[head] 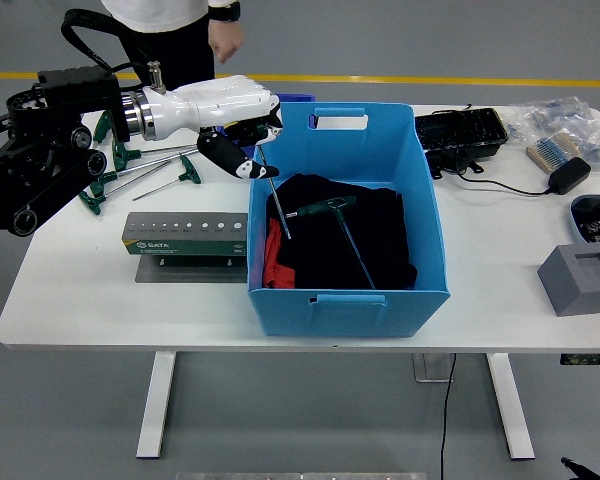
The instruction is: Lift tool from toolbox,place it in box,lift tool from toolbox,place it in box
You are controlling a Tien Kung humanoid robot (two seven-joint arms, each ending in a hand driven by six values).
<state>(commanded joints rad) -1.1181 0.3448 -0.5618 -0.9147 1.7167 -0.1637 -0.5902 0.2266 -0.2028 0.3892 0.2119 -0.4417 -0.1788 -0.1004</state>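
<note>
Fingers of the left hand (235, 115) hold a T-handle wrench (272, 192) over the blue box (420, 200) rim.

Grey foam block (578, 279) rt edge, black tray (462, 131) far side, brush (550, 153), person's hand (225, 40) top.

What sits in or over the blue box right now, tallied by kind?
T-handle tools: 2, the lying tool in the blue box and the held tool in the left hand
Black cloth: 1
Red item: 1
Total: 4
</note>
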